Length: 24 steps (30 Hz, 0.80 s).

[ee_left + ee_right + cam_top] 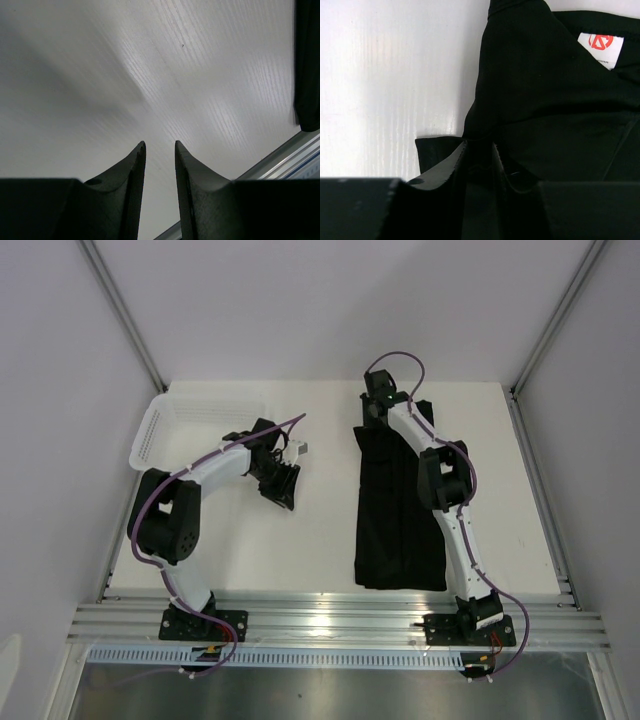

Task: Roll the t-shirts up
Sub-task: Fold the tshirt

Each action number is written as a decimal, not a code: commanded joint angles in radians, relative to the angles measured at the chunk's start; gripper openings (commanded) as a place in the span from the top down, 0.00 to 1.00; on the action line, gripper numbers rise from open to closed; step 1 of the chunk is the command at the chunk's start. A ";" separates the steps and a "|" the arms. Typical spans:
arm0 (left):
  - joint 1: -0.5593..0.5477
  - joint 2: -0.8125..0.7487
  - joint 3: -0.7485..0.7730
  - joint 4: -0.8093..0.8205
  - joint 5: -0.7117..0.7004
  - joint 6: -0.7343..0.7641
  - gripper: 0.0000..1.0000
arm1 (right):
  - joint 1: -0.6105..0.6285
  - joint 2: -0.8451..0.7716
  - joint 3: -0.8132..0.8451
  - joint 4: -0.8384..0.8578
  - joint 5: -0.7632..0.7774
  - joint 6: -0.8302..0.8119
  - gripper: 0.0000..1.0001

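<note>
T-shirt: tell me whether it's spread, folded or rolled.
Folded: the t-shirt lies as a long narrow strip, no roll yet.

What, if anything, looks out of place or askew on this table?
The white basket sits askew at the far left corner, and its side seems to hang past the table edge. The t-shirt lies as a long folded strip, fairly straight. Nothing looks spilled or damaged.

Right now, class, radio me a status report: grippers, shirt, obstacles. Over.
Left gripper open, empty, over bare table. Right gripper closing on t-shirt edge near label. It lies folded long, flat, unrolled. Nothing in the way; basket far left.
</note>
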 commanded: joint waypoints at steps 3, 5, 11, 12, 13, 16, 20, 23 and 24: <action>0.009 -0.003 0.016 0.000 0.011 0.015 0.67 | 0.002 -0.010 -0.023 -0.003 -0.015 0.024 0.80; 0.009 -0.004 0.016 0.000 0.011 0.015 0.67 | 0.002 -0.019 -0.020 0.008 -0.012 0.024 0.82; 0.012 -0.001 0.017 -0.001 0.014 0.017 0.66 | -0.006 -0.050 -0.012 0.030 -0.004 0.011 0.84; 0.014 -0.001 0.019 -0.003 0.014 0.017 0.66 | -0.006 -0.056 -0.012 0.031 -0.004 0.011 0.82; 0.014 0.000 0.019 -0.003 0.016 0.017 0.66 | -0.006 -0.058 -0.012 0.034 -0.006 0.011 0.80; 0.015 0.002 0.019 -0.003 0.017 0.015 0.66 | -0.009 -0.061 -0.010 0.039 -0.012 0.017 0.76; 0.015 0.000 0.017 -0.003 0.017 0.018 0.66 | -0.010 -0.055 -0.009 0.034 -0.004 0.028 0.77; 0.015 0.000 0.016 -0.003 0.019 0.020 0.66 | -0.010 -0.055 -0.009 0.034 -0.004 0.036 0.82; 0.015 0.002 0.019 -0.003 0.020 0.020 0.66 | -0.009 -0.058 -0.007 0.034 -0.003 0.034 0.83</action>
